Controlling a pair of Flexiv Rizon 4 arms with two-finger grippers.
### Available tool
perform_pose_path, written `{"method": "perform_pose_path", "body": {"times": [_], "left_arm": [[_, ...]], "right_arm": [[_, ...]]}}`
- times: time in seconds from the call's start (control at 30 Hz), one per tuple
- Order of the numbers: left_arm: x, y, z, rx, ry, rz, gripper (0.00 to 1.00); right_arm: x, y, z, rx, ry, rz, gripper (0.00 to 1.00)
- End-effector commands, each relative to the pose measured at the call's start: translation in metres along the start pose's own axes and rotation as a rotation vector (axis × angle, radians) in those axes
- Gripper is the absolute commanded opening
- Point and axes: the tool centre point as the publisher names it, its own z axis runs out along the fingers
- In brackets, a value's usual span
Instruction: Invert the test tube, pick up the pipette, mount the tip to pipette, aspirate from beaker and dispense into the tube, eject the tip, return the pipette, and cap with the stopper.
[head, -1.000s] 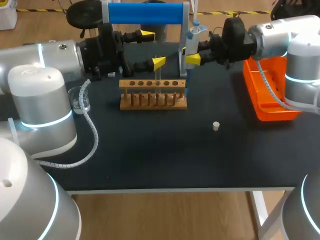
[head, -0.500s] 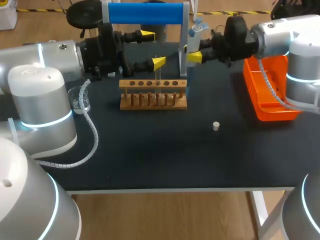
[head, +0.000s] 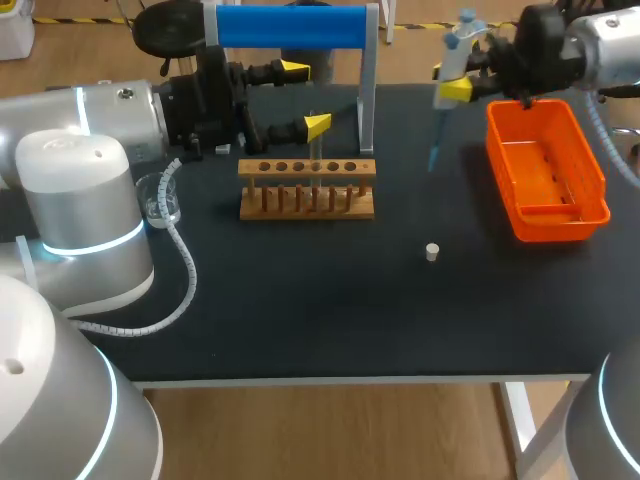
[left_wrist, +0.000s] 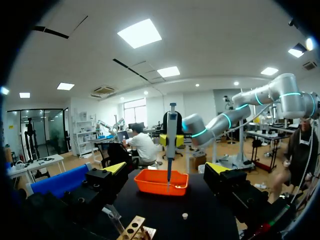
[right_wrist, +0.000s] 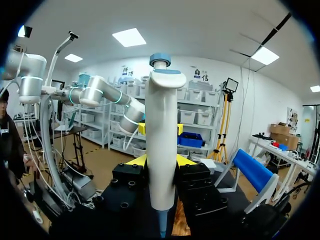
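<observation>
My right gripper (head: 456, 86) is shut on the white and blue pipette (head: 448, 75) and holds it upright in the air, between the blue stand (head: 290, 26) and the orange tray (head: 546, 170). In the right wrist view the pipette (right_wrist: 161, 135) stands between the yellow fingertips (right_wrist: 136, 160). My left gripper (head: 306, 97) is open behind the wooden tube rack (head: 307, 188), where a clear test tube (head: 313, 150) stands. A glass beaker (head: 160, 198) sits at the left by my left arm. The small white stopper (head: 432, 252) lies on the mat, also seen ahead of the left gripper as the stopper (left_wrist: 185, 216).
The stand's grey post (head: 367, 95) rises just behind the rack's right end. The orange tray (left_wrist: 161, 183) lies along the table's right side, with the pipette (left_wrist: 171, 136) hanging in front of it in the left wrist view. Dark mat lies bare in front of the rack.
My right arm has lifted the pipette away from the stand and carried it up and to the right, towards the orange tray. The left arm has stayed still.
</observation>
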Motion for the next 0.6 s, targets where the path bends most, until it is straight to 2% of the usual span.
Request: {"method": "perform_pose_path", "body": {"times": [0.03, 0.23, 0.6], "left_arm": [[0.000, 0.001, -0.001, 0.003, 0.000, 0.001, 1.00], [0.000, 0.001, -0.001, 0.003, 0.000, 0.001, 1.00], [0.000, 0.001, -0.001, 0.003, 0.000, 0.001, 1.00]], "right_arm": [[0.005, 0.010, -0.040, 0.014, 0.007, -0.013, 0.00], [0.008, 0.008, -0.082, 0.010, -0.007, -0.006, 0.00], [0.010, -0.009, -0.156, 0.003, -0.038, 0.004, 0.00]]}}
